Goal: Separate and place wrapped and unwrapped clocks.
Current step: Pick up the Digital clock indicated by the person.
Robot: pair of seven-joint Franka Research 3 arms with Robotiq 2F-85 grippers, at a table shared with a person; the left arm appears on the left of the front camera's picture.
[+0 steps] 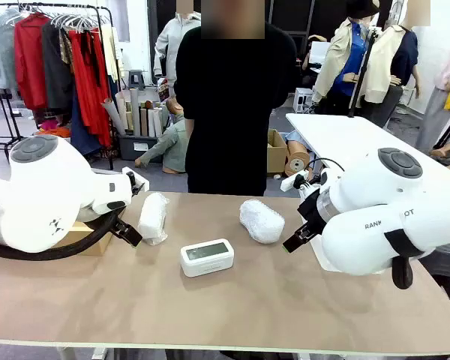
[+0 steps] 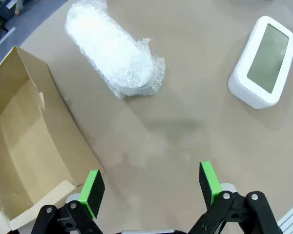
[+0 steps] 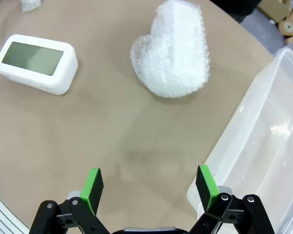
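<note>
On the worktop (image 1: pixel 210 315), left wrapped clock (image 1: pixel 152 217), right wrapped clock (image 1: pixel 261 220) and bare clock (image 1: pixel 207 257) lie unsorted, cardboard box (image 2: pixel 19 131) and clear tub (image 3: pixel 263 141) unfilled, my left gripper (image 2: pixel 151 185) and right gripper (image 3: pixel 149 187) empty, jaws apart.

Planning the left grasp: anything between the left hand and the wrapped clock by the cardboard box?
Nothing visible. Bare table lies between the open left hand and the wrapped clock; the cardboard box sits off to one side, the unwrapped clock to the other.

Front camera across table (image 1: pixel 232 307) toward person (image 1: pixel 232 112); wrist cameras close, downward, bare clock (image 2: pixel 261 63) common to both.
</note>
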